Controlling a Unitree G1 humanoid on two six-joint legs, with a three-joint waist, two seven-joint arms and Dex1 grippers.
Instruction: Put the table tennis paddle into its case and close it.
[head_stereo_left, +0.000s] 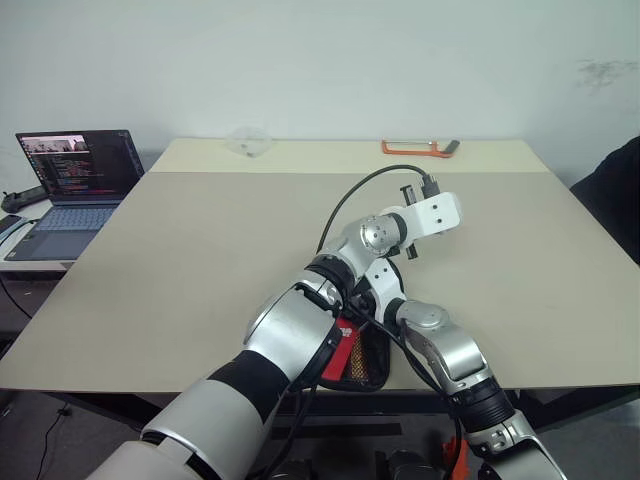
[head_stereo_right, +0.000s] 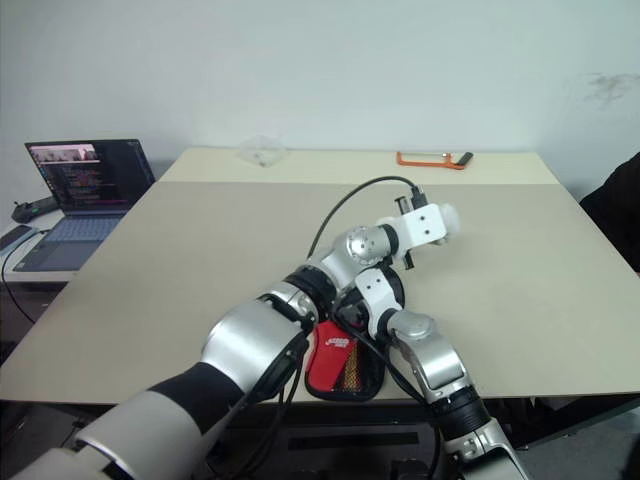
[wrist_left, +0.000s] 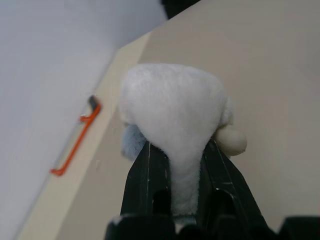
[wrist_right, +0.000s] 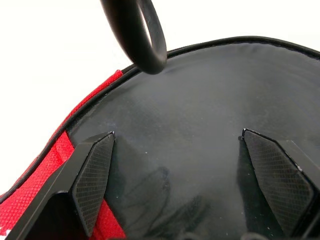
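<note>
White plush (wrist_left: 172, 112) fills left pincer (wrist_left: 182, 165).

Case (head_stereo_right: 340, 368) at table (head_stereo_right: 200, 260) near edge, under arms.

Soft black case (head_stereo_right: 345, 368) with red logo panel and mesh pocket, flat at table's near edge

Tabletop (head_stereo_left: 200, 260) bare across middle; orange hacksaw (head_stereo_left: 418, 148), laptop (head_stereo_left: 75, 190) along far, left edges.
</note>
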